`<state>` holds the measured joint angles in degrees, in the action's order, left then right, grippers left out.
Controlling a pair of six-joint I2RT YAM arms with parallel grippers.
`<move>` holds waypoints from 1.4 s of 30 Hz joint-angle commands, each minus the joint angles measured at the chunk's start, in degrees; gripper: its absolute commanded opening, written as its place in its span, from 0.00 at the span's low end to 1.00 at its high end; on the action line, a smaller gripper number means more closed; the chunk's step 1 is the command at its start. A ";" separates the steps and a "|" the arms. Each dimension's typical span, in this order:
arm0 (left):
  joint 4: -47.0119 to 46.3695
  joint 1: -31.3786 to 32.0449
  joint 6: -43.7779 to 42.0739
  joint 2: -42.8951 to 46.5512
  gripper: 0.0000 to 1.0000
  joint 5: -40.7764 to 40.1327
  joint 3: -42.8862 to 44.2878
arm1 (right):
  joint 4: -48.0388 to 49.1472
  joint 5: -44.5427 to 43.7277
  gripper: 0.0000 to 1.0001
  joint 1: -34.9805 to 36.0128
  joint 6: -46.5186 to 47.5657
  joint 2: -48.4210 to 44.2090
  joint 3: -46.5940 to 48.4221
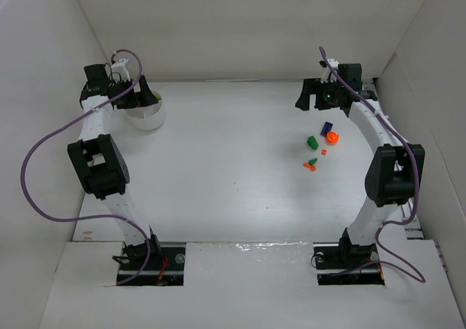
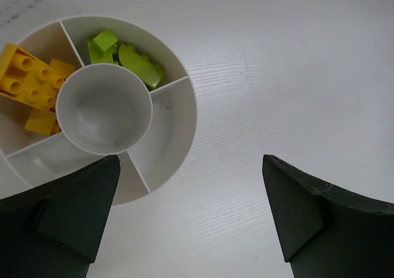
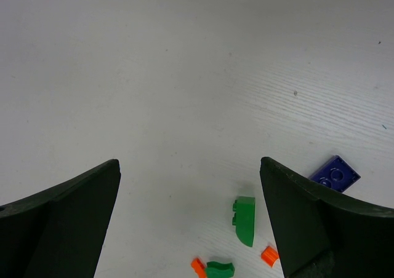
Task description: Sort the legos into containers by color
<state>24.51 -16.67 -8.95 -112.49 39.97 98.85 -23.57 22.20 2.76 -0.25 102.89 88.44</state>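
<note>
The white sectioned container (image 2: 178, 115) holds yellow legos (image 2: 31, 81) in one section and light green legos (image 2: 126, 59) in the section beside it. Its round middle cup and the other sections in view hold nothing. My left gripper (image 2: 189, 162) hangs open just beside the container (image 1: 148, 118), with nothing between its fingers. On the right, my right gripper (image 3: 189, 163) is open above bare table. Below it lie a dark green lego (image 3: 244, 220), a dark blue lego (image 3: 334, 173), a small orange lego (image 3: 269, 254) and a green piece (image 3: 220, 269) touching an orange one (image 3: 197, 266).
In the top view the loose bricks form a small cluster (image 1: 320, 147) at the right middle of the table, near the right arm (image 1: 389, 172). White walls enclose the table at the back and on both sides.
</note>
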 commanded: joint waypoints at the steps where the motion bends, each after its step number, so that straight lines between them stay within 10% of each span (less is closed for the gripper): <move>1: -3.59 0.41 1.21 5.17 1.00 -0.94 -0.41 | 1.60 1.10 1.00 0.57 0.52 -0.24 0.50; 42: -10.98 7.42 0.70 12.72 1.00 -10.26 -6.74 | 1.60 -1.89 0.98 -0.21 2.10 -1.81 -2.83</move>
<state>16.03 -12.34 -5.37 -105.49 28.40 92.29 -23.16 21.85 2.72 0.89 102.85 87.20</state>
